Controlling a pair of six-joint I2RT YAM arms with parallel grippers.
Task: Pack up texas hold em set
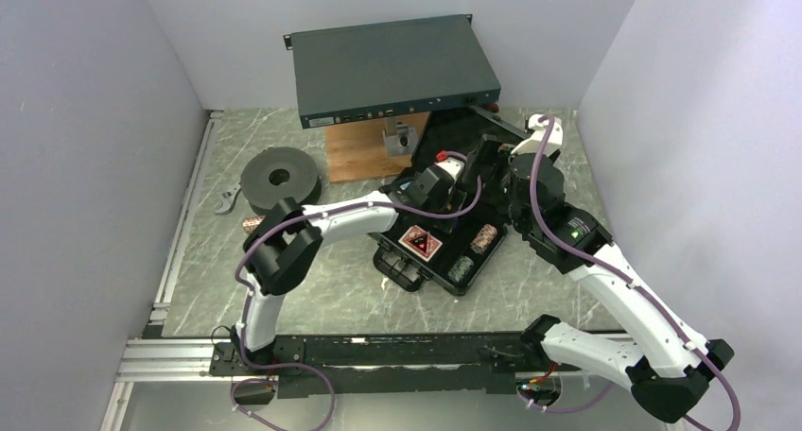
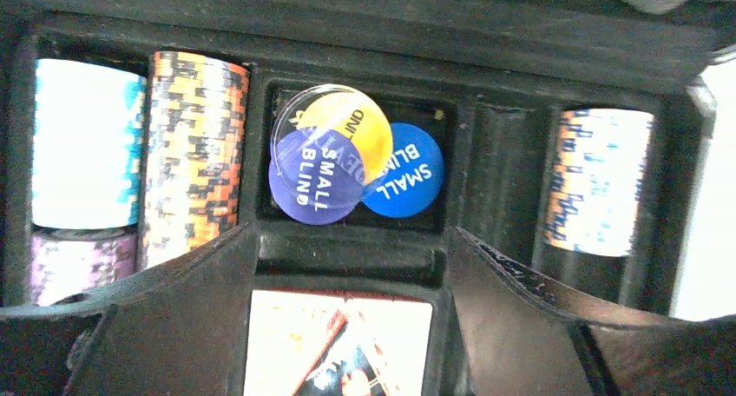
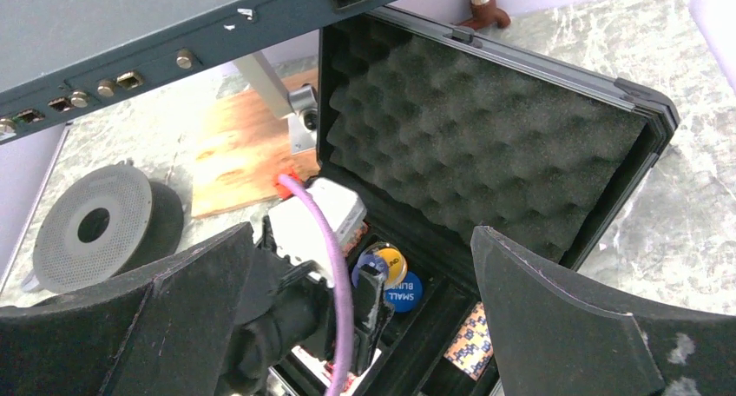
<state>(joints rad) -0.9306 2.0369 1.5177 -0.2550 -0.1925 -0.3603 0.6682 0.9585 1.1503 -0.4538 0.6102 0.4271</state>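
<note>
The black case [image 1: 401, 262] of the texas hold em set lies open, its egg-crate foam lid [image 3: 486, 127] raised at the back. My left gripper [image 2: 353, 240] hovers open just over the tray, with nothing between its fingers. Below it, a yellow button [image 2: 347, 122] and blue "small blind" buttons [image 2: 404, 174] lie overlapping in one square compartment. Chip rolls [image 2: 195, 153] fill slots on the left and another roll [image 2: 599, 183] sits on the right. The red-black triangle [image 1: 421, 241] lies in the near slot. My right gripper [image 3: 363, 235] hangs open above the case, empty.
A large grey electronics box [image 1: 388, 67] overhangs the back on a wooden board [image 1: 364, 152]. A dark round spool [image 1: 279, 178] sits at the left. A small brownish roll [image 1: 252, 225] lies on the table by the left arm's elbow. White walls close in on both sides.
</note>
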